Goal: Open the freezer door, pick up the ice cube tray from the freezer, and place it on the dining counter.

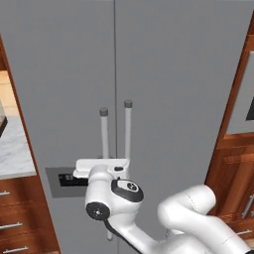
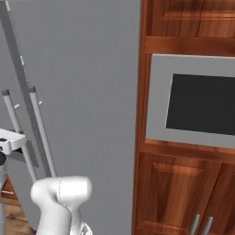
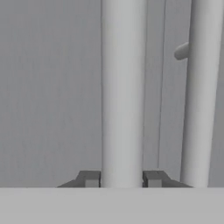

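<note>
Hand view: my two-finger gripper [image 3: 122, 179] is clamped on the long vertical grey bar handle [image 3: 123, 92].
Freezer door: tall matte grey door [image 1: 64, 89] with dark display panel, slightly open, left of the centre seam.

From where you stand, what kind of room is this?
Most likely a kitchen: a tall grey two-door fridge with bar handles, a built-in oven set in reddish wood cabinets, and a marble worktop.

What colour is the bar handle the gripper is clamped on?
Plain light grey, matching the freezer door. The handle shows best in the hand view, between the gripper fingers.
</note>
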Controlling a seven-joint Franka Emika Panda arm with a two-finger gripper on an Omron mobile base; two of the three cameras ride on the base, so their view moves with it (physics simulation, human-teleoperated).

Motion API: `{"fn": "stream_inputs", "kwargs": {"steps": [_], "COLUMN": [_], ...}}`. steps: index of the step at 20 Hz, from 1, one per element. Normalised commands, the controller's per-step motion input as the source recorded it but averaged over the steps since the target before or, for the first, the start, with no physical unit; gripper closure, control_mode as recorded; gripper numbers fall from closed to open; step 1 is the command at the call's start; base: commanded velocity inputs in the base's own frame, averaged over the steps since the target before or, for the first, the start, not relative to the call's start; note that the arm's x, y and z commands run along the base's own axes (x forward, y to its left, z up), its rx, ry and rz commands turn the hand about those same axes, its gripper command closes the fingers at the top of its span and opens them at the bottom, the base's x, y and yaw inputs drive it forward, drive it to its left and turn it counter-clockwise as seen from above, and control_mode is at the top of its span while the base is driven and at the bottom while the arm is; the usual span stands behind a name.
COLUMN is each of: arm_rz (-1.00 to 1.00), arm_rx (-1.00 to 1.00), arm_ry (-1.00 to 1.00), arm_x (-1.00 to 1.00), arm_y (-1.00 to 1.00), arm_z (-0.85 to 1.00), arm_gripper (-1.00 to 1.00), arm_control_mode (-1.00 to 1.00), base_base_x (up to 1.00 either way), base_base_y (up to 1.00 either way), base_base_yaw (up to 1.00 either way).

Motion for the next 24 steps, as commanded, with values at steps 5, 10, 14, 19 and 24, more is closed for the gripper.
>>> {"fn": "stream_inputs", "kwargs": {"steps": [5, 10, 14, 19, 24], "arm_rz": [0.00, 0.00, 0.00, 0.03, 0.06], "arm_rx": [-0.02, -0.02, -0.03, -0.05, -0.05], "arm_ry": [0.00, 0.00, 0.00, 0.00, 0.00], "arm_x": [-0.54, -0.50, -0.39, -0.42, -0.55], "arm_y": [0.49, 0.54, 0.67, 0.78, 0.79], "arm_z": [0.00, 0.01, 0.00, 0.00, 0.00], "arm_gripper": [1.00, 1.00, 1.00, 1.00, 1.00], "arm_control_mode": [-1.00, -1.00, -1.00, -1.00, -1.00], "base_base_x": [0.00, 0.00, 0.00, 0.00, 0.00], "base_base_y": [0.00, 0.00, 0.00, 0.00, 0.00], "base_base_yaw": [0.00, 0.00, 0.00, 0.00, 0.00]}}
